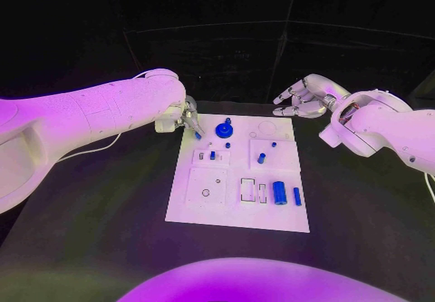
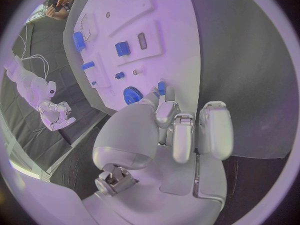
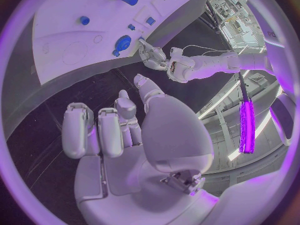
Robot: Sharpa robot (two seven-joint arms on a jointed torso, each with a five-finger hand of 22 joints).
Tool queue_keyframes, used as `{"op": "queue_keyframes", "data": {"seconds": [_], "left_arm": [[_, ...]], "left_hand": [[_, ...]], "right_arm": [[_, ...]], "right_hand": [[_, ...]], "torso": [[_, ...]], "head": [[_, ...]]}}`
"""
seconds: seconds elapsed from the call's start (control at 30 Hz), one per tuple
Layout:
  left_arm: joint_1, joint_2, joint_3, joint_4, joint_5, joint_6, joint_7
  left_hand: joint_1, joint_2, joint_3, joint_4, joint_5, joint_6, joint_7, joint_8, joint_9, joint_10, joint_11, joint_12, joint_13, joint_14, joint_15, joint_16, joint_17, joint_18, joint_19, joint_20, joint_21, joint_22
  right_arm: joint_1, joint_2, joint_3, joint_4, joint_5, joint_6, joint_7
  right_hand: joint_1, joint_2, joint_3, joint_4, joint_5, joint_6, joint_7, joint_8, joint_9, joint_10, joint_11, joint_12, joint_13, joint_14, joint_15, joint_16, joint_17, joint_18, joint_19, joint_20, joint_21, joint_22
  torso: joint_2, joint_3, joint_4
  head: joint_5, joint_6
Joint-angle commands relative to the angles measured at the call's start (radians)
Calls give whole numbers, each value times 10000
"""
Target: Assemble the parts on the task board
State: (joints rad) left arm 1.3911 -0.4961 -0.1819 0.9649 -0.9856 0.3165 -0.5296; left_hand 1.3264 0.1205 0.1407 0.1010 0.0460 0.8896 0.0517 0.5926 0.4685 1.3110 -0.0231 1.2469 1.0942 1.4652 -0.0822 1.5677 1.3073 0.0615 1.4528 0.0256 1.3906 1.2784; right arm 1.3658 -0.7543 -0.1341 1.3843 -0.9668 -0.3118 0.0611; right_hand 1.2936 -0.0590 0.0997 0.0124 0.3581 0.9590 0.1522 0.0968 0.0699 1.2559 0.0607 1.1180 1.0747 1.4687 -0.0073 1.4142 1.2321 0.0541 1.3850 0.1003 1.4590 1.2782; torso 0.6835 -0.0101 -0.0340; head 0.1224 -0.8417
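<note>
The white task board (image 1: pixel 237 211) lies in the middle of the black table. A blue gear (image 1: pixel 224 130) stands near its far edge and also shows in the left wrist view (image 2: pixel 131 95). My left hand (image 1: pixel 184 116) hovers at the board's far left corner and pinches a small blue part (image 2: pixel 161 88) at its fingertips, just beside the gear. My right hand (image 1: pixel 305 98) hangs above the far right corner, fingers apart and holding nothing. A blue cylinder (image 1: pixel 279 189) and a thin blue bar (image 1: pixel 297 196) lie at the board's near right.
Small blue pegs (image 1: pixel 261 158) sit around the board's middle, beside slots and recesses (image 1: pixel 247 189). Black table (image 1: pixel 100 207) spreads on both sides of the board. The right wrist view shows the left hand (image 3: pixel 153 55) at the board's edge (image 3: pixel 62 72).
</note>
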Motion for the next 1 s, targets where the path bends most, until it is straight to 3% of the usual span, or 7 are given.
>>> {"op": "queue_keyframes", "data": {"seconds": [0.03,0.1,0.17,0.23,0.43,0.7,1.0], "left_arm": [[4,4,-3,37,95,-95,127],[3,-18,-3,79,147,-126,146],[2,-61,-3,146,229,-200,164],[1,-127,-3,238,328,-316,183],[4,-576,4,889,555,-897,265],[21,-1372,6,2203,352,-1866,463],[19,-2025,-3,3192,200,-2651,715]], "left_hand": [[-585,-481,2379,-1051,17,25,136,30,-41,-17,66,-83,-48,1056,97,31,2634,11,38,60,-5,18],[-748,-663,2909,-1212,53,-15,88,71,-33,-6,63,-82,-58,1056,84,31,2634,14,35,74,-11,16],[-1351,-994,4003,-1369,11,-30,136,248,31,26,81,-79,-78,1056,95,31,2634,10,32,103,-18,24],[-1450,-1062,4292,-1453,37,-47,103,310,59,30,79,-81,-90,1056,105,31,2634,21,27,90,-29,13],[-1728,-1236,4854,-1605,28,-69,74,495,144,74,87,-67,-98,1056,79,31,2634,21,27,93,-40,10],[-1838,-1387,5086,-1705,37,-70,55,619,200,85,62,-83,-134,1056,70,31,2634,27,19,87,-62,-17],[-1807,-1723,5240,-1926,35,-96,12,746,256,130,27,-78,-143,1056,49,31,2634,29,21,67,-70,-17]], "right_arm": [[19,4,7,15,21,72,53],[19,4,7,16,21,76,51],[19,5,7,15,21,80,52],[19,5,7,14,21,84,52],[19,-6,7,11,21,93,52],[18,-18,7,-1,21,93,50],[17,-24,6,-14,21,98,52]], "right_hand": [[-93,31,-28,9,67,66,-24,60,-16,-21,0,-41,-12,366,-62,-50,9,98,-71,-16,-31,-8],[-93,31,-28,9,67,66,-24,60,-16,-21,0,-41,-12,366,-62,-50,9,98,-71,-16,-31,-8],[-93,31,-28,9,67,66,-24,60,-16,-21,0,-41,-12,366,-62,-50,9,98,-71,-16,-31,-8],[-93,31,-28,9,67,66,-24,60,-16,-21,0,-41,-12,366,-62,-50,9,98,-71,-16,-31,-8],[-93,31,-28,9,67,66,-24,60,-16,-21,0,-41,-12,366,-62,-50,9,98,-71,-16,-31,-8],[-93,31,-28,9,67,66,-24,60,-16,-21,0,-41,-12,366,-62,-50,9,98,-71,-16,-31,-8],[-82,30,-21,-1,74,70,-25,63,-15,-7,-1,-36,-11,370,-64,-50,15,97,-69,-19,-33,-7]], "torso": [[0,2,3],[-3,2,2],[-4,3,7],[-6,2,8],[-12,0,18],[-14,-3,31],[-24,0,31]], "head": [[-1,-7],[0,-11],[-3,-9],[-1,-7],[-12,-1],[14,15],[79,21]]}}
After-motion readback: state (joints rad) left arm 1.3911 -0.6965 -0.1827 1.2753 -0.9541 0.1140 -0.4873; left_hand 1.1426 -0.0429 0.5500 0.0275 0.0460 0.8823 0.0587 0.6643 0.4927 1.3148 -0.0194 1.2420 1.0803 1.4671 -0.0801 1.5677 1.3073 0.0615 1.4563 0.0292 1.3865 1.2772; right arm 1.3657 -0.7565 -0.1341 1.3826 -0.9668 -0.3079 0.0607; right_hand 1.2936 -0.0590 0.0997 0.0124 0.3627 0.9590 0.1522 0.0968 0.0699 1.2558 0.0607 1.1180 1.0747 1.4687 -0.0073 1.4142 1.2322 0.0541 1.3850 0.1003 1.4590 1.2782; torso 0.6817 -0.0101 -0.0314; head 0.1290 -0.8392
